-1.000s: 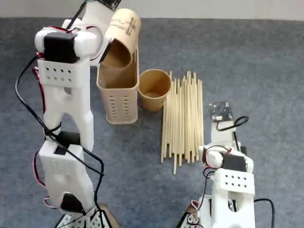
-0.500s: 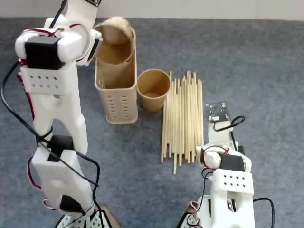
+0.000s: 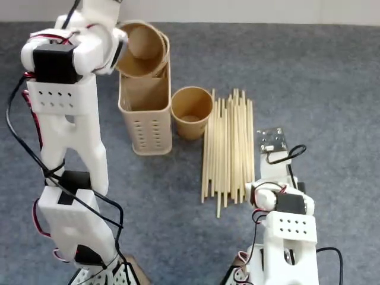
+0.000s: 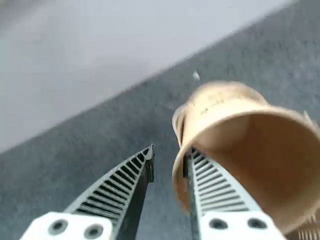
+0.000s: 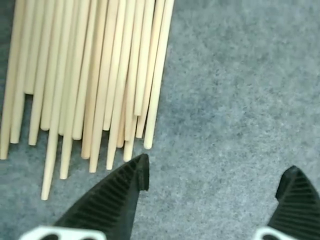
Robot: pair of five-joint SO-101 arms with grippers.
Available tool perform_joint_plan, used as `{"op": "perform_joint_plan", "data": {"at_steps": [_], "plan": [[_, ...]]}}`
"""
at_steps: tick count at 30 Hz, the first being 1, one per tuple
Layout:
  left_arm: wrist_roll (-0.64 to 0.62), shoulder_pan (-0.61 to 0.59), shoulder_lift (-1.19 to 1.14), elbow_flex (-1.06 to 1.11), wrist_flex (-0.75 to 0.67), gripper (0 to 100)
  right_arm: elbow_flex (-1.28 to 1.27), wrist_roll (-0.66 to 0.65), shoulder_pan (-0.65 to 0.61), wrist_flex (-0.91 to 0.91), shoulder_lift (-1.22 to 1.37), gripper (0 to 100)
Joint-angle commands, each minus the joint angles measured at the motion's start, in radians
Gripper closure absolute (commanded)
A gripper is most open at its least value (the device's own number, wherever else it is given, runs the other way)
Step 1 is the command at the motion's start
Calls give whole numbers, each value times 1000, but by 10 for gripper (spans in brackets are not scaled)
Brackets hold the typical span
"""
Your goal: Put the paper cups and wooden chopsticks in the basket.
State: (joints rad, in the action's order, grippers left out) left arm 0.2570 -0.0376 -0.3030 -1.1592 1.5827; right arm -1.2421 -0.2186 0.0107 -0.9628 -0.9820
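Observation:
A paper cup (image 3: 141,48) rests tilted in the far end of the tan slotted basket (image 3: 146,127), mouth towards the camera. In the left wrist view my left gripper (image 4: 169,152) is open. That cup's (image 4: 240,145) wall lies against one finger, with a gap to the other. A second paper cup (image 3: 191,110) stands upright on the carpet, touching the basket's side. The wooden chopsticks (image 3: 228,148) lie in a bundle beside it. My right gripper (image 5: 215,180) is open and empty just short of the chopsticks' (image 5: 90,75) near ends.
The left arm (image 3: 65,119) rises along the basket's left side. The right arm's base (image 3: 288,237) stands at the near edge. Grey carpet (image 3: 320,89) stretches free to the right of the chopsticks.
The left arm swung the cup from above the basket's rim down into its far end, and the cup stayed tilted. The right arm has barely moved.

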Motion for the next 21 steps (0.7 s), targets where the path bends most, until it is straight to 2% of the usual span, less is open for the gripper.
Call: {"op": "perform_joint_plan", "data": {"at_steps": [1,8,10,12,16,19,21], "plan": [[-48,-4,25,1,-164,870,4,6,-8,12,2,605],[-51,13,-67,38,-285,870,4,6,-8,12,1,605],[-58,-22,-85,36,-285,871,4,6,-8,12,1,605],[-137,-93,-77,27,-276,871,5,6,-8,12,-4,605],[-305,-282,-50,25,-60,871,74,5,-10,4,5,605],[-304,-325,-51,38,157,867,282,5,-48,-96,81,605],[-296,-326,-56,147,213,867,478,8,-81,-173,205,605]]}}
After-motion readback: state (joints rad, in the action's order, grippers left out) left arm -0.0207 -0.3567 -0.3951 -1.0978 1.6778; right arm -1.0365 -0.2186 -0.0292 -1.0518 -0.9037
